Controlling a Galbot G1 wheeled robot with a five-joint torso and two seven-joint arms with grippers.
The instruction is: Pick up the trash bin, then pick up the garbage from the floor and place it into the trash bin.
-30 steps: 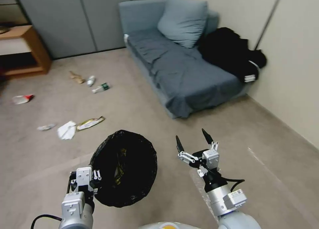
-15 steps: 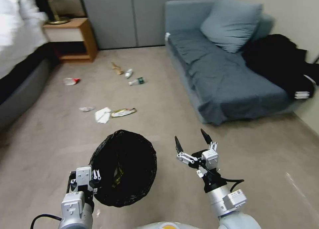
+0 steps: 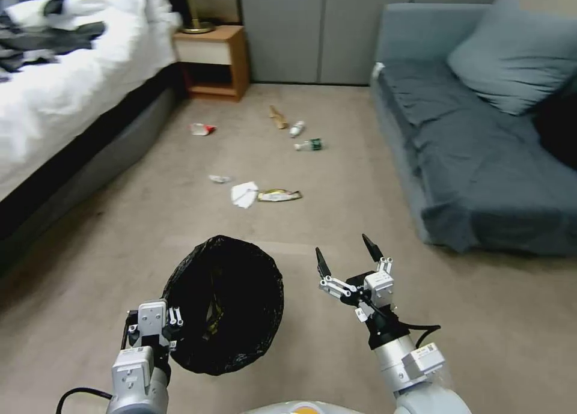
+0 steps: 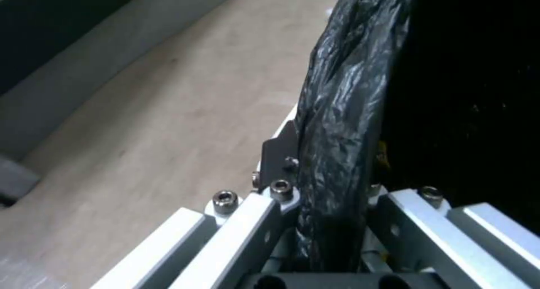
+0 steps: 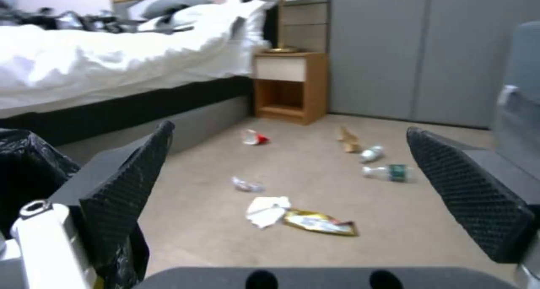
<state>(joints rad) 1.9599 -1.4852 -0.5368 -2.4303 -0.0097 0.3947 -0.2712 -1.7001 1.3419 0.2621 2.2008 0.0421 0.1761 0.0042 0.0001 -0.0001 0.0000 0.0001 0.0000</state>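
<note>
Since a second ago the whole head picture has swung: bed [image 3: 66, 95] and nightstand [image 3: 213, 59] come into view on the left, sofa [image 3: 481, 155] slides right, so the camera turned, not the litter. Both grippers sit at the same spots in the picture. Left gripper [image 3: 157, 328] stays clamped on the trash bin [image 3: 225, 303] rim, bin held up and tilted, mouth toward the camera. Left wrist view adds what the head view hides: black liner [image 4: 337, 124] pinched between the fingers. Right gripper [image 3: 348, 261] is spread wide, holding nothing, just right of the bin. Right wrist view looks low across the floor: white tissue [image 5: 265, 210] touching the gold wrapper [image 5: 320, 222], red-white packet [image 5: 254, 137] nearer the bed, two bottles [image 5: 387, 172] and tan strip [image 5: 349, 138] farther back. Open carpet [image 3: 336, 216] runs between bed edge and sofa edge up to the garbage.
</note>
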